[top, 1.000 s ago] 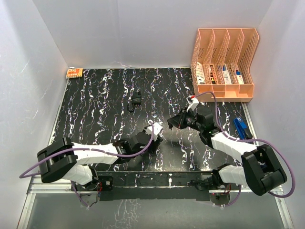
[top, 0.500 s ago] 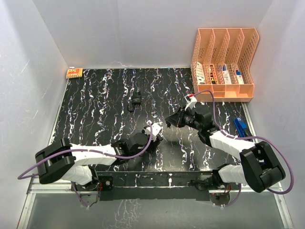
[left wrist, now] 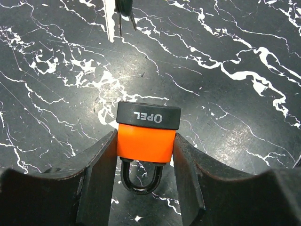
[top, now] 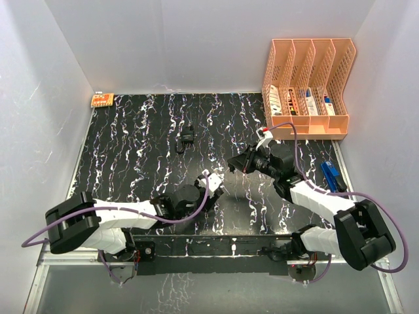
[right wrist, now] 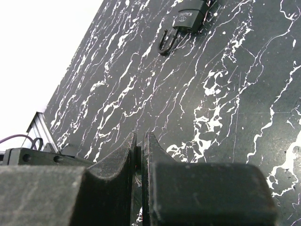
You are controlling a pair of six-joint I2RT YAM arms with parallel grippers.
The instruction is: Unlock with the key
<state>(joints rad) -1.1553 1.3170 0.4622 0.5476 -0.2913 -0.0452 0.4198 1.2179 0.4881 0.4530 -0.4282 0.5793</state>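
Note:
An orange padlock (left wrist: 146, 141) with a black cap marked OPEL sits between my left gripper's (left wrist: 145, 137) fingers, which are shut on its two sides; its black shackle points back toward the wrist. In the top view that left gripper (top: 215, 190) is low over the mat, near the middle front. My right gripper (top: 234, 165) hovers just to its right and further back, shut on the key. The key's silver blade (left wrist: 110, 21) shows at the top edge of the left wrist view. In the right wrist view, only a thin dark sliver shows between the pressed-together fingers (right wrist: 123, 157).
A second, black padlock (top: 186, 137) lies on the marbled black mat (top: 131, 150) further back, also seen as the black padlock (right wrist: 188, 19). An orange file rack (top: 308, 85) stands at the back right. A blue object (top: 332, 175) lies at the right edge, and a small orange item (top: 102, 99) at the back left.
My left arm has drawn back slightly toward the front with the padlock. My right gripper has shifted a little to the left and back. Both grips are unchanged.

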